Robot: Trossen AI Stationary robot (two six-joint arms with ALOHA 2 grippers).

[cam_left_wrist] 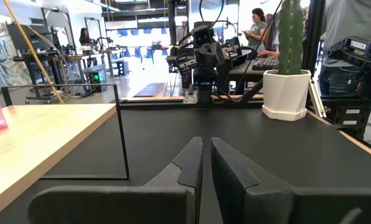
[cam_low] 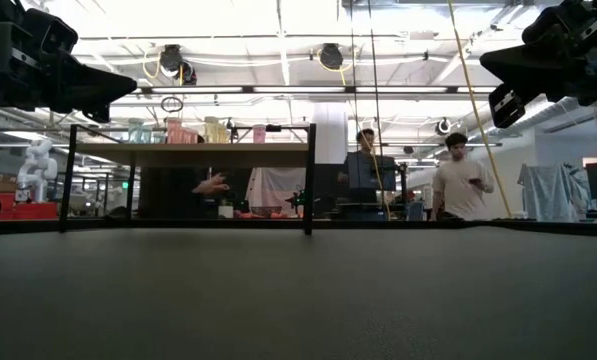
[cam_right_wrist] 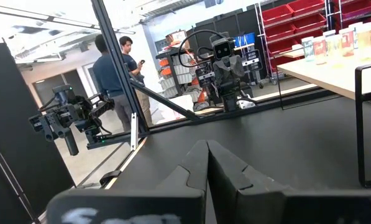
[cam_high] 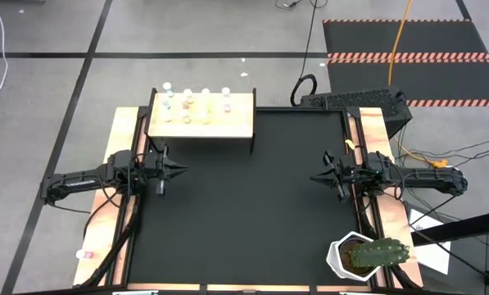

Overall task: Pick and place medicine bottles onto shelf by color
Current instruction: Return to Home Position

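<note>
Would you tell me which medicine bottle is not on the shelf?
The pink bottle alone on the left side strip near the front corner; the other bottles stand on the shelf.

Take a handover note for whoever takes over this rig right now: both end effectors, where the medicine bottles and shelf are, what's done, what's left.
Left end effector: shut, holding nothing, hovering at the left edge of the black mat, near the shelf.
Right end effector: shut, holding nothing, hovering at the mat's right edge.
Shelf: at the mat's far-left corner, with the medicine bottles standing on it in rows.
Done: sorting looks finished. No bottle shows on the mat.
Left: a small pinkish item lies by the left side strip. I cannot tell whether it is a bottle, so check it.
</note>
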